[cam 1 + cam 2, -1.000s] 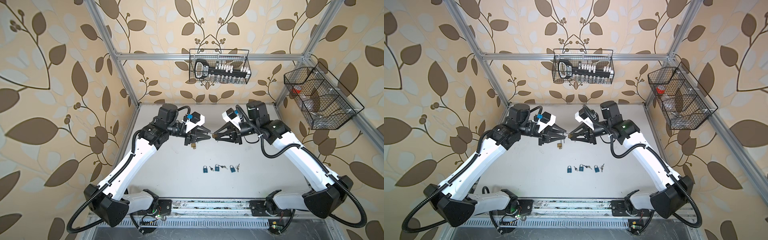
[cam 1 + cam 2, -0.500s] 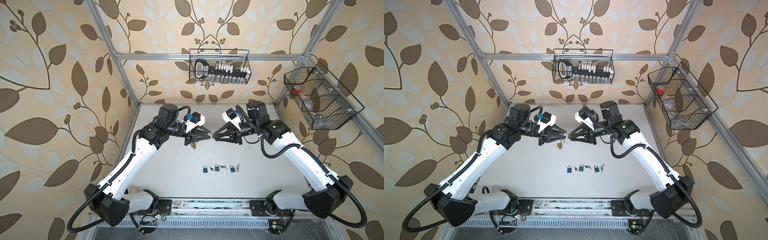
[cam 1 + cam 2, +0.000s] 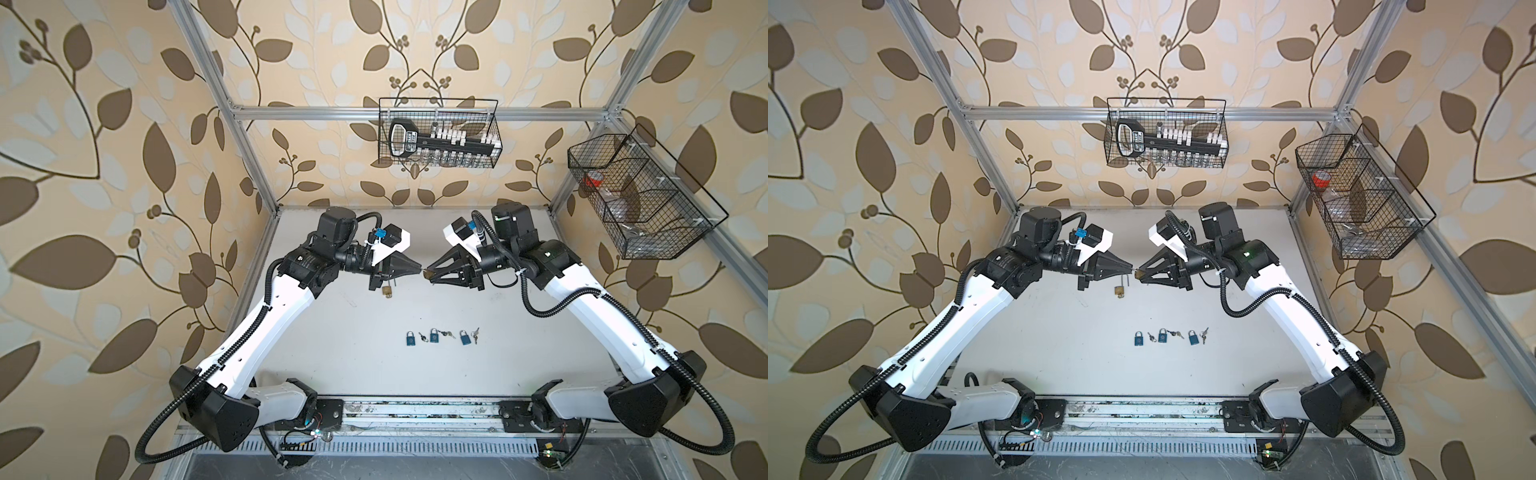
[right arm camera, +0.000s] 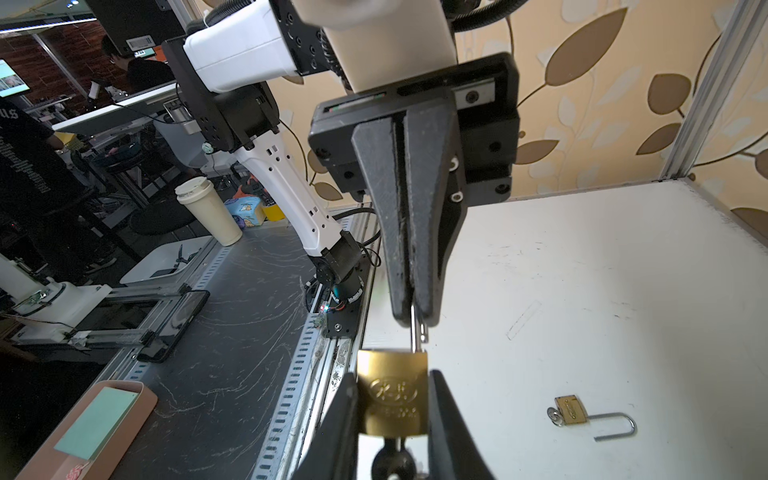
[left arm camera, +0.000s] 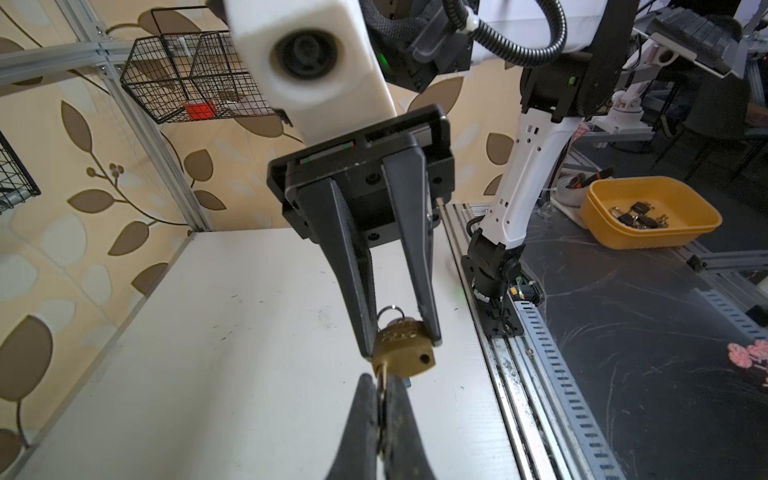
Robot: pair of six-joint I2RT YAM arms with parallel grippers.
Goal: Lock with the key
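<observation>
brass padlock [image 3: 428,274] hangs mid-air where left gripper [image 3: 418,271] and right gripper [image 3: 433,275] meet tip to tip, same in both top views. spare padlock [image 3: 387,291] lies on the table [image 3: 353,365] near the left fingers. three blue padlocks [image 3: 433,336] sit well apart from both grippers.

left wrist: left fingers [image 5: 365,403] are pinched fully together on the shackle [image 5: 382,371], which runs into the padlock [image 5: 401,349] right at their tips. right fingers [image 5: 353,270] clamp the body from both sides.

right wrist: same story. padlock [image 4: 392,390] is wedged between the part-open right fingers [image 4: 343,419], and the shackle [image 4: 415,332] bridges over to the closed left tips. the shackle isn't pushed home.

key looks seated, but i'd say we're at the shackle-closing step. next wants the shackle pushed in from the left while the right holds firm, with no sideways pull.
</observation>
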